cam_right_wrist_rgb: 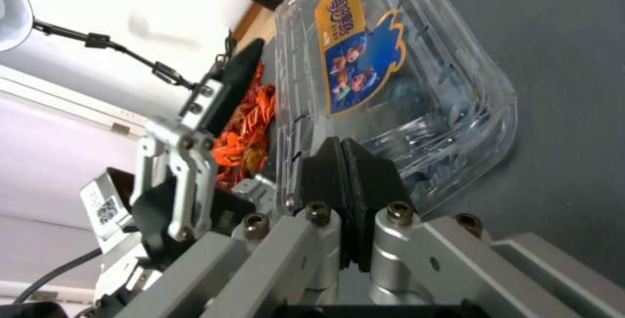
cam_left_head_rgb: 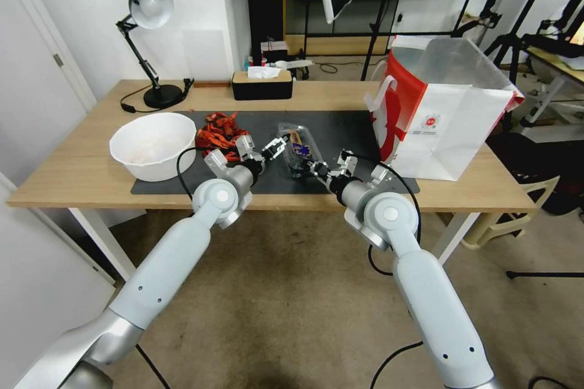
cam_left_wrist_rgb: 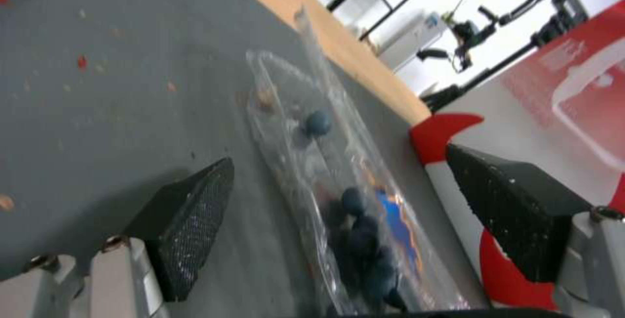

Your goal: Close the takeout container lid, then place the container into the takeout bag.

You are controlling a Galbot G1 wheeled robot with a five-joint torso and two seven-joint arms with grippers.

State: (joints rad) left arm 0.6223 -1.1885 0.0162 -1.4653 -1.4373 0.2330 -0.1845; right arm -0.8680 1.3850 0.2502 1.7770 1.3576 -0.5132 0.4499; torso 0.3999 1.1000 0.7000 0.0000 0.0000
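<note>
Takeout bag (cam_left_head_rgb: 447, 127) is standing upright on the mat, just beyond the right gripper (cam_left_head_rgb: 317, 168) on its outer side. Takeout container (cam_left_head_rgb: 296, 152) is lying between the two grippers. Left gripper (cam_left_head_rgb: 274, 147) is spreading its jaws wide, the container ahead of them, ungrasped. Right gripper is pressing its pads together against the container's near edge.

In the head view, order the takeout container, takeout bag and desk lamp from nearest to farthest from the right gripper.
1. takeout container: at the right gripper, on the mat.
2. takeout bag: standing to its right.
3. desk lamp: far-left back corner.
</note>
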